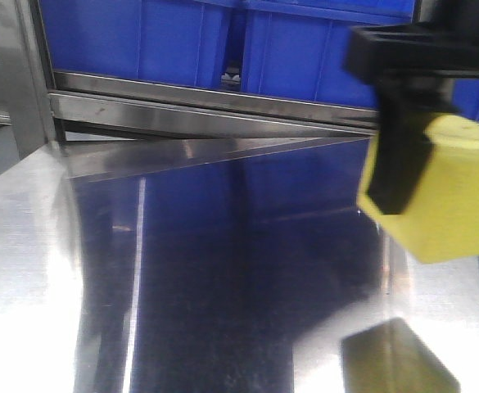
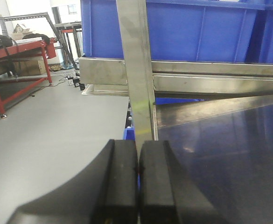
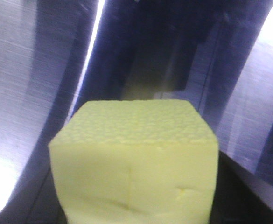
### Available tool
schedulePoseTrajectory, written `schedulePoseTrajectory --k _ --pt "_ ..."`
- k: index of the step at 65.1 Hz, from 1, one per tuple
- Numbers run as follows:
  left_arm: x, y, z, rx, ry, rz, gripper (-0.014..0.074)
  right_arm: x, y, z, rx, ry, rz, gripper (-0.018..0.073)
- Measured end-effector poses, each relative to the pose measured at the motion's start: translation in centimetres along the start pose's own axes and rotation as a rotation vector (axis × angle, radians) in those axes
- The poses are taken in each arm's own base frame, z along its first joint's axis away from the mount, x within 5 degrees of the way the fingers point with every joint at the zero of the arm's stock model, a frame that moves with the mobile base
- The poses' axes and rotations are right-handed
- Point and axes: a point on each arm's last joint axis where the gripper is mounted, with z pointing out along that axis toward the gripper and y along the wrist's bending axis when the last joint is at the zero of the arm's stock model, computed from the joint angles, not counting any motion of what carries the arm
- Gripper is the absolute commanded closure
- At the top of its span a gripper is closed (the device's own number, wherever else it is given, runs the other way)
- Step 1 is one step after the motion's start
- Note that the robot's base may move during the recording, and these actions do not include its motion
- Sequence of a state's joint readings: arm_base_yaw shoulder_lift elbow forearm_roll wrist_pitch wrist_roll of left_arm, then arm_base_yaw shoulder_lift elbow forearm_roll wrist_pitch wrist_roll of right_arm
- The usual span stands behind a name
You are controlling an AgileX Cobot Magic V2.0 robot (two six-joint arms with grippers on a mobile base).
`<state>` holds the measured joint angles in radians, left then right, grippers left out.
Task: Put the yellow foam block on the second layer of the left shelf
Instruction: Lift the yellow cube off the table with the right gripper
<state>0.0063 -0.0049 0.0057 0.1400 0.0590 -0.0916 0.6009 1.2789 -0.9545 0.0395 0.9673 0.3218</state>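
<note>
The yellow foam block (image 1: 460,213) hangs at the right of the front view, a little above the shiny steel shelf surface (image 1: 223,270). My right gripper (image 1: 444,176) is shut on it, with one black finger (image 1: 399,164) across its left face. In the right wrist view the block (image 3: 136,158) fills the lower frame, its porous side facing up, and hides the fingers. My left gripper (image 2: 138,172) is shut and empty, its pads touching, in front of a steel shelf post (image 2: 136,70) at the shelf's left edge.
Blue plastic bins (image 1: 182,41) stand on the layer above, behind a steel rail (image 1: 206,102); they also show in the left wrist view (image 2: 183,28). A steel upright (image 1: 22,74) stands at the far left. A red workbench (image 2: 15,51) stands on the grey floor beyond.
</note>
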Motion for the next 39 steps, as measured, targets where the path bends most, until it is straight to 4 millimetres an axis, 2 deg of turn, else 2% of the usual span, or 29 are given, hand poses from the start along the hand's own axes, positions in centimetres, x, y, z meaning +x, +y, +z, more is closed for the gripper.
schedulePoseTrajectory --k 11,22,29,39 --pt "0.0 0.0 0.0 0.000 0.000 0.000 0.0460 2.4 -3.9 -1.0 0.014 -0.083 0.110 0.0084" --pt "0.0 0.0 0.0 0.000 0.000 0.000 0.0460 5.1 -7.0 -2.2 0.049 -0.207 0.241 0.0084" --pt "0.0 0.0 0.0 0.000 0.000 0.000 0.0460 7.0 -8.1 -2.9 0.065 -0.317 0.279 0.0084" --pt "0.0 0.0 0.0 0.000 0.000 0.000 0.0460 9.3 -8.5 -3.5 0.086 -0.506 0.199 0.0084"
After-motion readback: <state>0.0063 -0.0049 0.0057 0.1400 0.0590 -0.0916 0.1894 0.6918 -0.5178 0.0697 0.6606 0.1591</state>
